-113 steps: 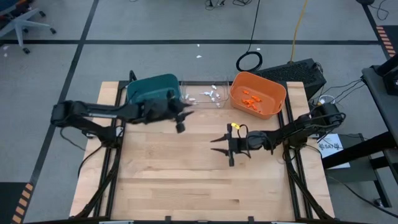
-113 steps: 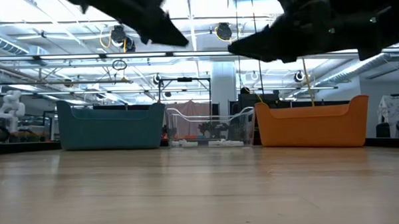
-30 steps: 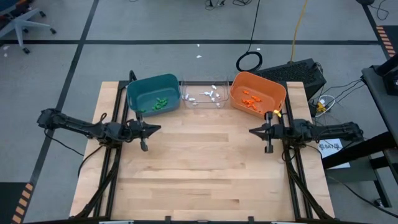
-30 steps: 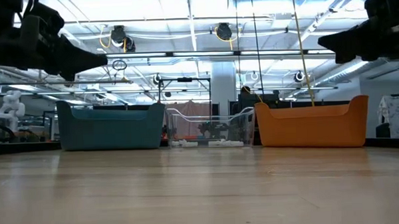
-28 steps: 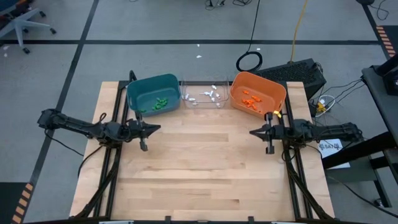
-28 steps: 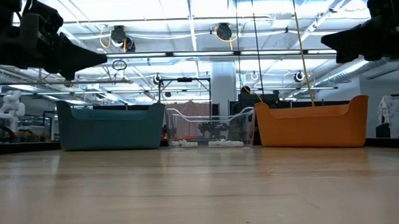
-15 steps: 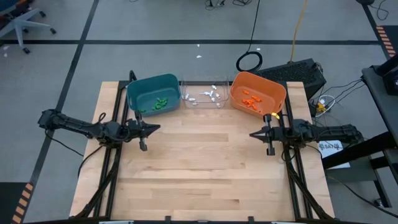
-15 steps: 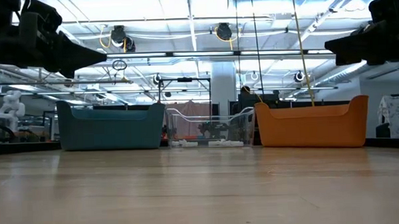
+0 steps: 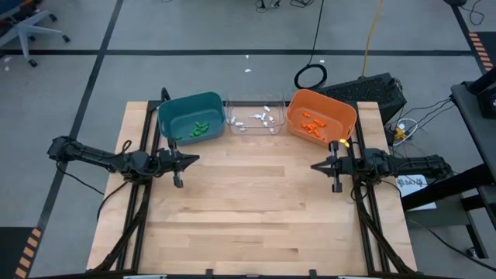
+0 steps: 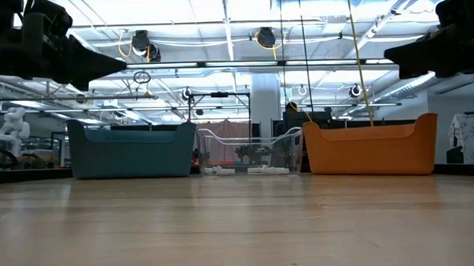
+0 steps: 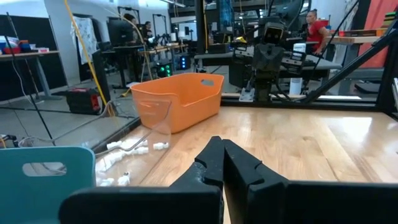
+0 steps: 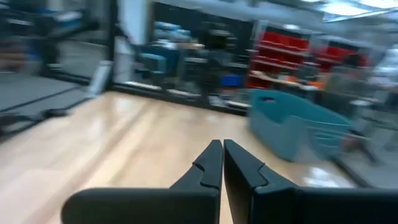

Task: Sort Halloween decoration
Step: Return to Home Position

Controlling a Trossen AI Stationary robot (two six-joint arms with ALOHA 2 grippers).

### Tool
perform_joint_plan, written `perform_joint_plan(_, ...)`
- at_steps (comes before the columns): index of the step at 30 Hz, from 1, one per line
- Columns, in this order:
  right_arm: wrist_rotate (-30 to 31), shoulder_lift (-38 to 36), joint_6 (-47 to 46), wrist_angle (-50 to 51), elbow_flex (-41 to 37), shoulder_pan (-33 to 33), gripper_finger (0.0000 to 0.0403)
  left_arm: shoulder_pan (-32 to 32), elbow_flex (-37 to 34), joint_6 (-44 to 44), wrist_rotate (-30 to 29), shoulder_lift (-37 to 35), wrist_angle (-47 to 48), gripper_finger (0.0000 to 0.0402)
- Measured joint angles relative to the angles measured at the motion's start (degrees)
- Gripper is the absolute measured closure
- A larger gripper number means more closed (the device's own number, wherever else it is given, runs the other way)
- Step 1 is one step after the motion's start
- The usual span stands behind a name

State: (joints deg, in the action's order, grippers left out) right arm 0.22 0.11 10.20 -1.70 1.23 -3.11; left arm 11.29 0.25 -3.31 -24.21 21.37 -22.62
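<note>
The Halloween decoration (image 9: 263, 118) lies in three bins side by side at the upper middle of the high view: green trinkets (image 9: 200, 129) in the teal bin (image 9: 190, 98), white trinkets (image 9: 268, 113) in the clear bin (image 9: 246, 102), orange trinkets (image 9: 314, 125) in the orange bin (image 9: 345, 116). Below them the wooden table (image 9: 248, 217) is bare. The left gripper (image 9: 194, 160) hangs at centre left and the right gripper (image 9: 314, 165) at centre right, well apart, both above the table with fingers pressed together on nothing.

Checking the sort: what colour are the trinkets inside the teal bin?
Green: the tiny plastic trinkets show best in the high view.
</note>
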Motion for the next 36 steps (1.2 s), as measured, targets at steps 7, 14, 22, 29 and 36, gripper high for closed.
perform_joint_plan(7,1.78,-0.01,2.27,-0.39,-0.02,0.02,0.0403,-0.02,0.0,-0.48,-0.01,-0.03,-0.32,0.04)
perform_joint_plan(14,-1.45,0.05,-0.32,1.11,-0.02,-0.01,0.0403,0.0,0.0,-1.68,4.27,-0.34,0.78,0.04)
perform_joint_plan(22,-1.81,0.05,-0.51,-0.71,-0.02,-0.01,0.0403,0.0,0.0,-3.22,7.64,-5.4,4.58,0.04)
perform_joint_plan(29,-1.81,0.07,-0.51,-0.63,-0.02,-0.01,0.0403,-0.04,0.0,-5.17,11.17,-12.12,8.04,0.04)
perform_joint_plan(36,-1.81,0.07,-0.51,-0.22,-0.02,-0.01,0.0403,-2.34,0.0,-4.97,13.4,-17.82,13.34,0.0401)
